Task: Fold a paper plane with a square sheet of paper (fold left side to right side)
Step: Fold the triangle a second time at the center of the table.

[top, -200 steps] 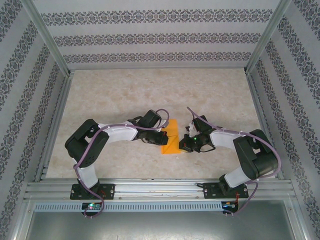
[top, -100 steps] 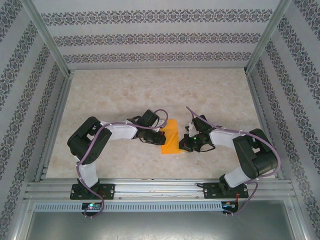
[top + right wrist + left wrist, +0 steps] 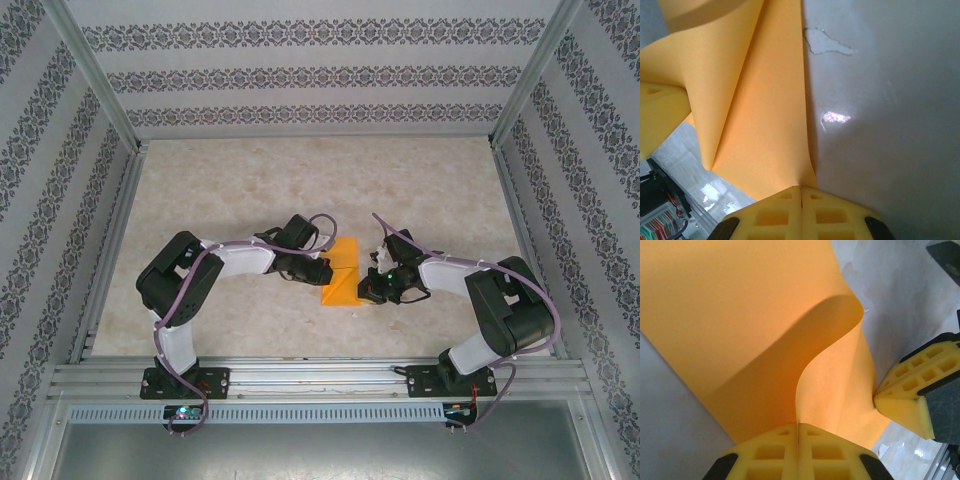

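Pale marbled surface [image 3: 250, 190] inside a patterned-wall enclosure with a metal frame. Left arm [image 3: 240, 262] and right arm [image 3: 460, 275] both reach inward and meet near the middle, a bit toward the near edge.

Square sheet of paper [image 3: 342, 275], bright orange, sits mid-surface between the two claws. From the top view it looks like a narrow upright strip with a line across its middle. Not lying flat: the left wrist view shows one layer on the surface and another layer bowed up off it in a smooth curl, no sharp crease pressed in. Right wrist view shows the same, a flat orange band on the surface plus a raised layer at upper left.

Left claw [image 3: 322, 270] is at the paper's left edge, fully closed, yellow pads pressed together with the orange paper pinched in the seam.

Right claw [image 3: 366, 290] is at the paper's right lower edge, also fully closed, pads together and nipping the paper's edge low at the surface. The two claws are near each other, only the paper between them.
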### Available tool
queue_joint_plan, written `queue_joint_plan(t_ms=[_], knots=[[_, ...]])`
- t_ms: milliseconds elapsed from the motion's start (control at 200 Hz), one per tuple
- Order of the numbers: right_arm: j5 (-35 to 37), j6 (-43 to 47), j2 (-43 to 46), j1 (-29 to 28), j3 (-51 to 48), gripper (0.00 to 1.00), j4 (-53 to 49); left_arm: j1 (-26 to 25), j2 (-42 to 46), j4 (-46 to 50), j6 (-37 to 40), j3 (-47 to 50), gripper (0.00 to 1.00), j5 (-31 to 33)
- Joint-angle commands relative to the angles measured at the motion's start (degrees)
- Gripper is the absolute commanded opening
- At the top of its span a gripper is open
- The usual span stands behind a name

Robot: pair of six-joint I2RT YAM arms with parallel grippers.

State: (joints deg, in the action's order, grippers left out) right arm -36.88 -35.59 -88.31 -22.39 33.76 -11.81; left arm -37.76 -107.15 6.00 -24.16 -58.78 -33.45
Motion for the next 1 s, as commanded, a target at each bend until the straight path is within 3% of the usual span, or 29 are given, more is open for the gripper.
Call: queue_joint_plan(t_ms=[0, 669, 994], knots=[[6.12, 1.17, -2.65, -0.81, -1.15, 0.00, -3.88, 0.67, -1.54, 1.42, 2.03, -1.48, 0.00, -0.85], [4.98, 0.97, -1.61, -0.81, -0.69, 0.00, -3.54, 0.67, -3.20, 2.32, 3.21, -0.69, 0.00, 1.01], [0.43, -2.37, 7.17, 1.00, 0.08, 0.02, 0.41, 0.67, -3.94, 2.60, 3.68, 0.42, 0.00, 1.81]])
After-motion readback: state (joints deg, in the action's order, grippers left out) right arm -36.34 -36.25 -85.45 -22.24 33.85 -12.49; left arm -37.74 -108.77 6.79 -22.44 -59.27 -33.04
